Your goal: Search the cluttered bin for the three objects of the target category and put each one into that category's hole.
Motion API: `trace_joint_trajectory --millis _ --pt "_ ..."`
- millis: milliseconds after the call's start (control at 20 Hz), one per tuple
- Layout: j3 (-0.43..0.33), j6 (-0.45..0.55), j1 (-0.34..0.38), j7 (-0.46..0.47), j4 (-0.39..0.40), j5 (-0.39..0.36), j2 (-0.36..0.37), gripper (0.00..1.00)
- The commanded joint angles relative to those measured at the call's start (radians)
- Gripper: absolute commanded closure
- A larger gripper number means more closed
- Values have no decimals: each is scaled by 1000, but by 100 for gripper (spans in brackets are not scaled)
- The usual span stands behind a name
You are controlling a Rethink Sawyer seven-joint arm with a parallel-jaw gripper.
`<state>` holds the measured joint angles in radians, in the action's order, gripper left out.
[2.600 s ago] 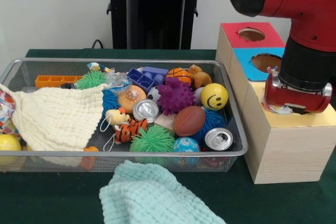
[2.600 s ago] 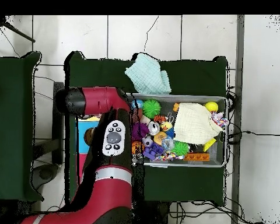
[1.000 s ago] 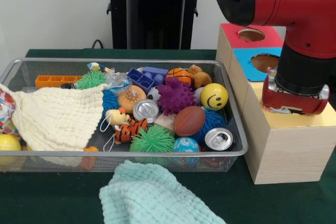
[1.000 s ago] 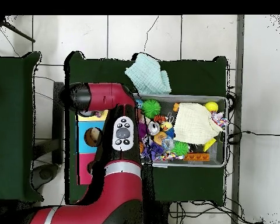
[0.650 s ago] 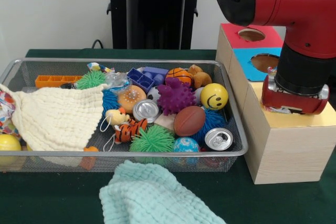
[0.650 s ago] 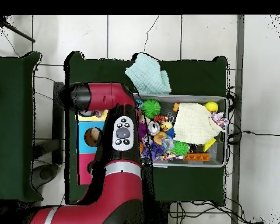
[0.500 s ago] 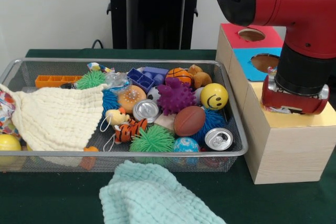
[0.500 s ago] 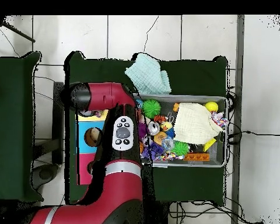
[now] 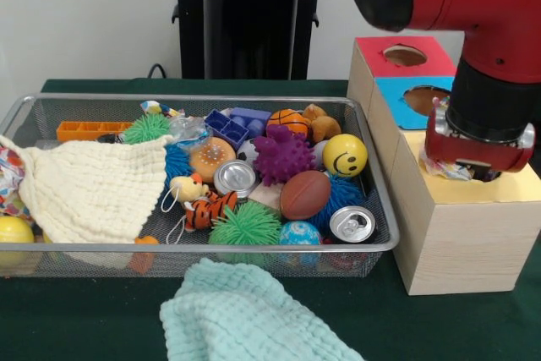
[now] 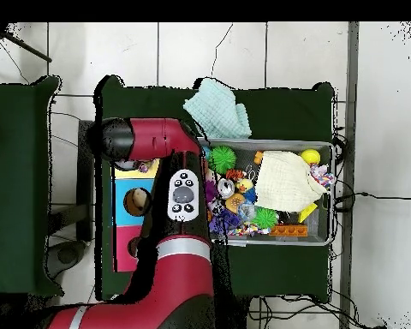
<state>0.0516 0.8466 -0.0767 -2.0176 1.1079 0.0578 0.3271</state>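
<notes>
Green table (image 9: pixel 101 327) carries a wire bin (image 9: pixel 254 247) of toys and cans beside a wooden box (image 9: pixel 461 234), over whose yellow end the hand (image 9: pixel 473 166) sits, gripping something crinkly and colourful.

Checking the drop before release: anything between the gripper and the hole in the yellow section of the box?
Nothing visible but what the gripper holds. The gripper hangs right over the yellow section of the wooden box, with something crinkly showing under it. The hole itself is hidden by the arm, so I cannot confirm alignment or that it is clear.
</notes>
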Motion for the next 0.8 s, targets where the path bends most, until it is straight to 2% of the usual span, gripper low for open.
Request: trace_joint_trajectory --millis 50,300,600,800 --pt "-26 210 47 -6 31 5 176 100" --pt "-21 193 45 21 30 -24 225 100" --pt "-38 231 62 42 5 -31 242 100" --pt "-47 184 67 36 20 -37 239 100"
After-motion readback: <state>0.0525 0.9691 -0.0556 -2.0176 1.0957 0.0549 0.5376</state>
